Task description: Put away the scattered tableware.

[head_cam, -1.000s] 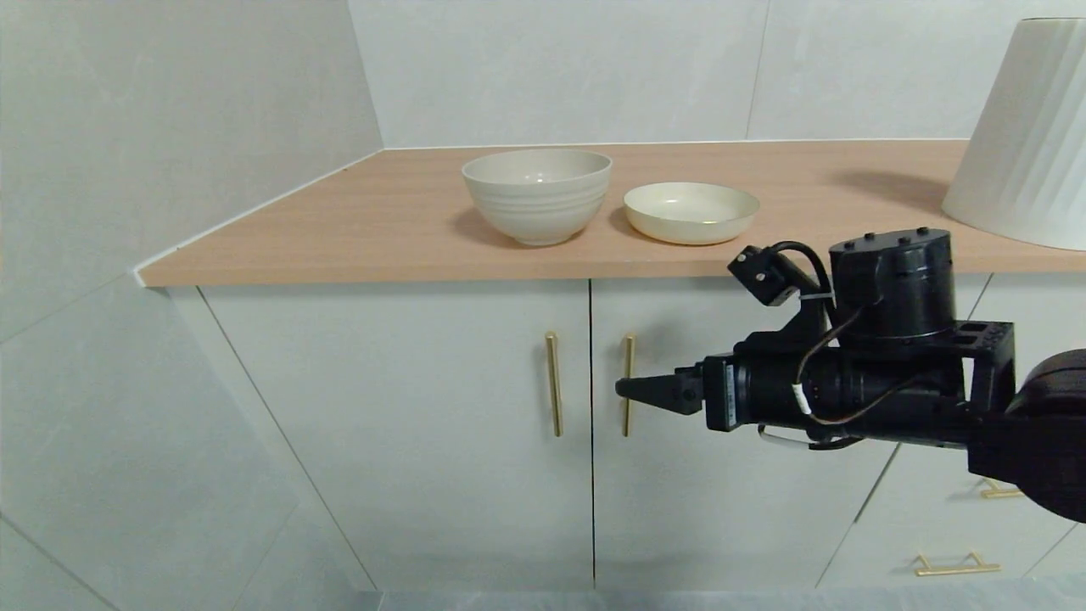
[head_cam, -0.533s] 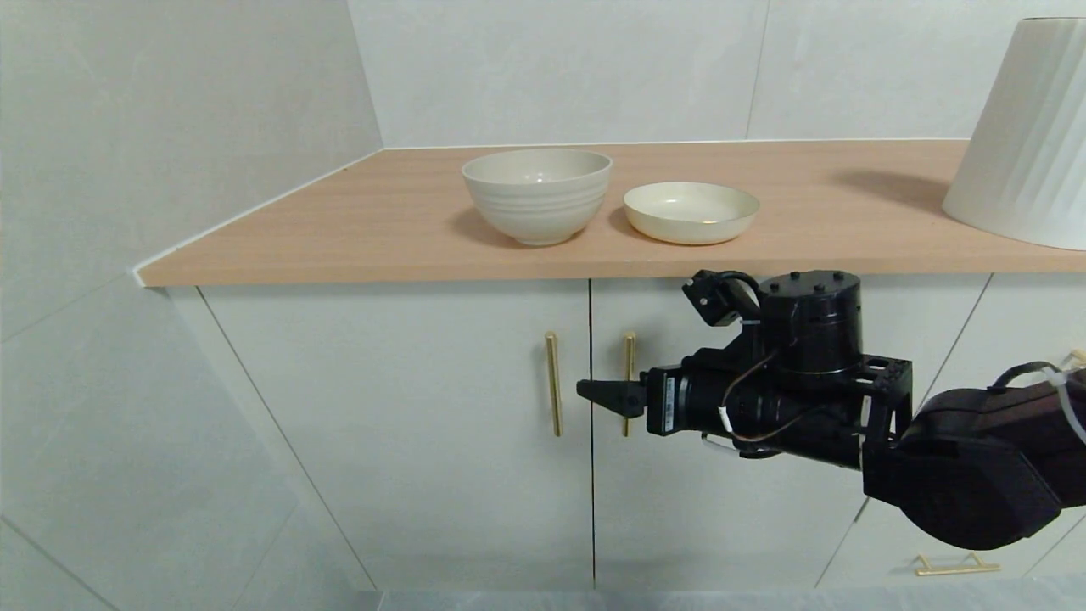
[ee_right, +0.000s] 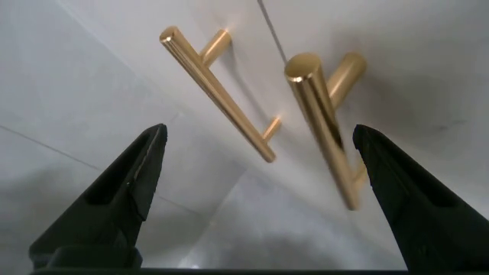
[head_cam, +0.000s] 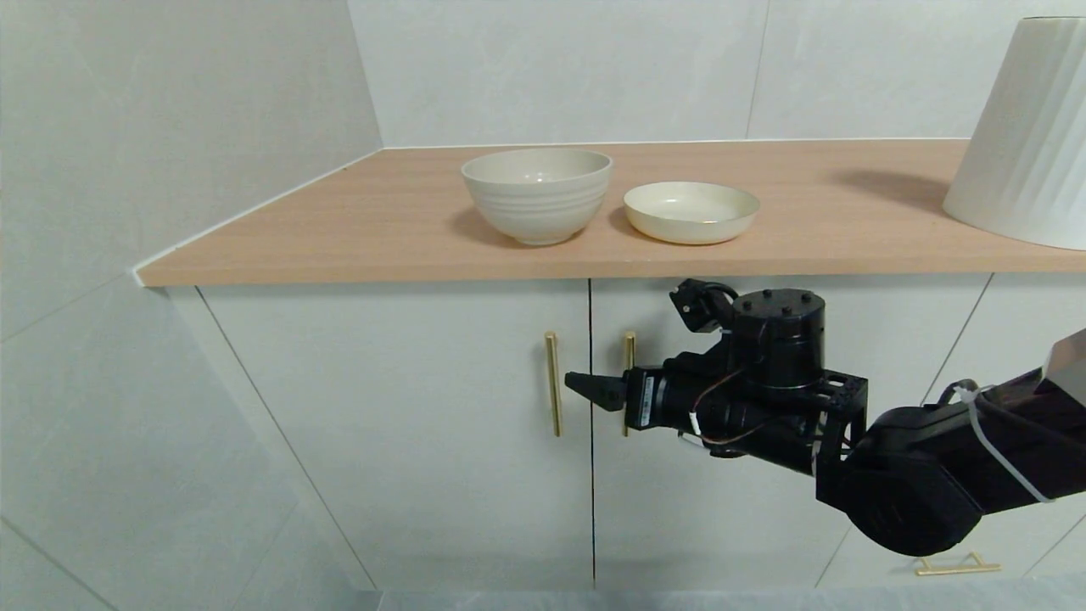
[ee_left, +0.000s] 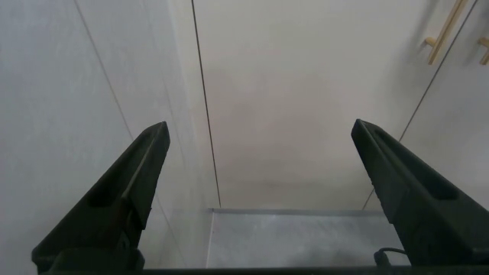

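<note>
Tableware: the bowl and dish are parked side by side on the counter, near its front edge, not yet put away.
Right gripper: held below the counter, right in front of the cabinet doors; fingers are spread wide, nothing gripped.
Handles: the left handle and right handle are gold bars either side of the door seam, long axis vertical.
Key relation: both bars are framed between the right fingers in the right wrist view, just ahead of the tips, untouched. Which bar is meant can't be told.
Left gripper: also wide open and empty, aimed at the lower cabinet front.
Next, probably: a door gets pulled open first, and the right arm is clearly nearer.
</note>
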